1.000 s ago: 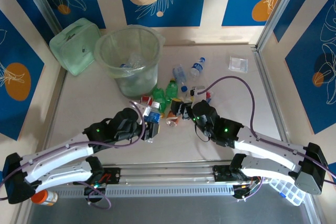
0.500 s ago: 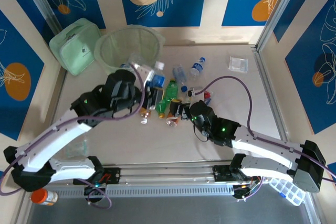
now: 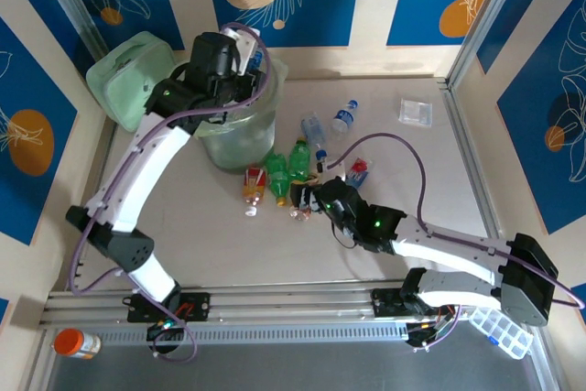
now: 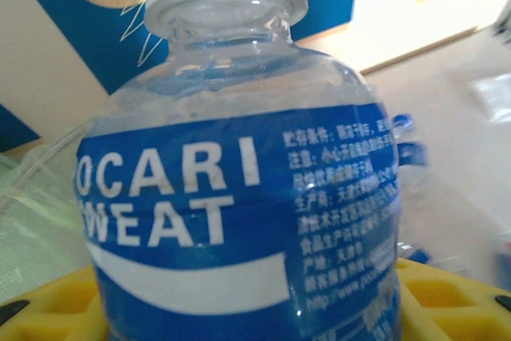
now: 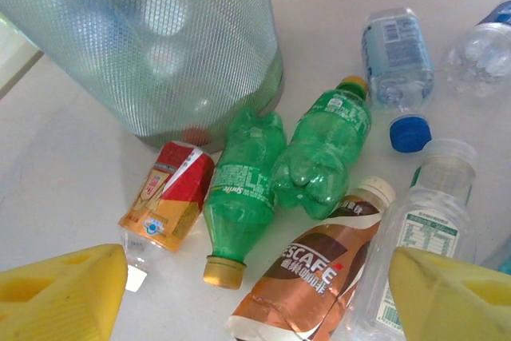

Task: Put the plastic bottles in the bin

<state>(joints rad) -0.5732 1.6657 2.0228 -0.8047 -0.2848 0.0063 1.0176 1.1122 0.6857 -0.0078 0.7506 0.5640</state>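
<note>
Green bottles [image 5: 239, 189], two, lie on the tabletop [image 5: 64, 189] just near of the bin [image 5: 160, 53], one red-labelled bottle [image 5: 169, 193] at their left; left tool [image 3: 240, 50] clamped on one blue-labelled bottle [image 4: 239, 197] over the bin, far left; right tool [image 5: 255, 293], jaws apart, hovers above them.

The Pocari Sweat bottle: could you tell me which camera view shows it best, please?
The left wrist view: the Pocari Sweat bottle is close up, its label readable, between the left gripper's yellow pads. In the top external view its white cap and some blue peek from the gripper above the bin.
</note>
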